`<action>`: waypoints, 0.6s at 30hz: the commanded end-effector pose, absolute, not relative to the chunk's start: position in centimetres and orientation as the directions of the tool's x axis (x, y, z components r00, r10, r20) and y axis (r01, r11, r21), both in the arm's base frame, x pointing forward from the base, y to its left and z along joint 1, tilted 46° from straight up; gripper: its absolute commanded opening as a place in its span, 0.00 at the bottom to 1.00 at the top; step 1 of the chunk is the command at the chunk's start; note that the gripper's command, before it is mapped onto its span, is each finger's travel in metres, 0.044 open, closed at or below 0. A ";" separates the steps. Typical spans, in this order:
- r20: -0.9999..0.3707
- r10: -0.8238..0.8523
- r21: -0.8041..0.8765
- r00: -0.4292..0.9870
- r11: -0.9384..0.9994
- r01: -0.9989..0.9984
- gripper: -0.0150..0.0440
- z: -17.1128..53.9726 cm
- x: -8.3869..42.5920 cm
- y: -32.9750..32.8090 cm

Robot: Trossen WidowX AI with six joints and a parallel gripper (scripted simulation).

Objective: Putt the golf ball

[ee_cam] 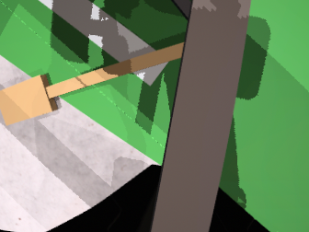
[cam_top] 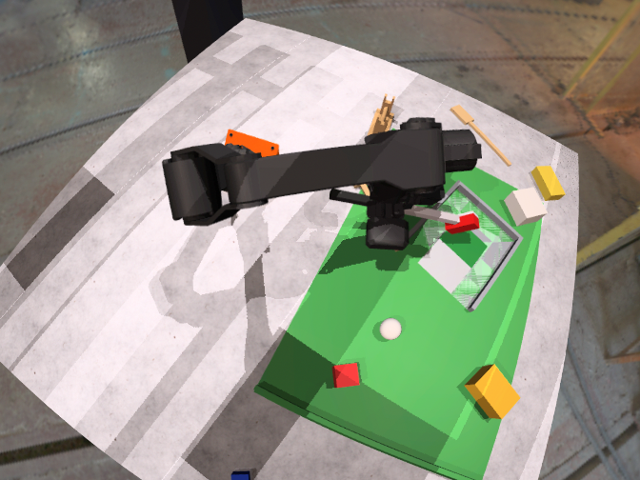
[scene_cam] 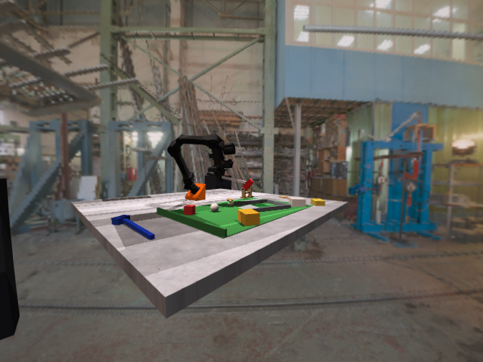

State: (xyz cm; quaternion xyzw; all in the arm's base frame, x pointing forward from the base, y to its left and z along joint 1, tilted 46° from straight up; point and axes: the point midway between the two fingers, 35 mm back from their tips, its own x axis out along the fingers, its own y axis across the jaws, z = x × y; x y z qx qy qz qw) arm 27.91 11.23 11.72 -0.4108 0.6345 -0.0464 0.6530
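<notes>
My gripper [cam_top: 397, 209] [scene_cam: 221, 175] [ee_cam: 174, 178] is shut on the red putter, above the green mat. Its pale shaft [cam_top: 433, 214] [scene_cam: 236, 179] [ee_cam: 202, 106] sticks out from the fingers to the right, and its red head [cam_top: 463, 223] [scene_cam: 248, 184] is up in the air, over the walled area in the top view. The white golf ball [cam_top: 390, 329] [scene_cam: 214, 207] rests on the mat [cam_top: 330, 320], away from the gripper. The pale ramp [cam_top: 444, 268] leads to the dark raised green [cam_top: 465, 249] inside grey walls [cam_top: 496, 276]. The fingertips are partly hidden.
A tan mallet [ee_cam: 28, 98] lies below the gripper, near a wooden stand [cam_top: 381, 123]. Another tan tool [cam_top: 488, 139] lies behind. A red block [cam_top: 346, 374], orange block [cam_top: 493, 390], white block [cam_top: 525, 205] and yellow block [cam_top: 548, 182] stand about. A blue hammer [scene_cam: 136, 228] lies in front.
</notes>
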 end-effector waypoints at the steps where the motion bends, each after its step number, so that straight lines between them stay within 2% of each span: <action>1: -0.775 -0.600 -0.629 0.199 0.699 -0.341 0.25 13.6 27.8 9.2; 18: -0.696 -0.694 -0.648 0.181 0.717 0.256 0.25 20.9 24.7 -0.4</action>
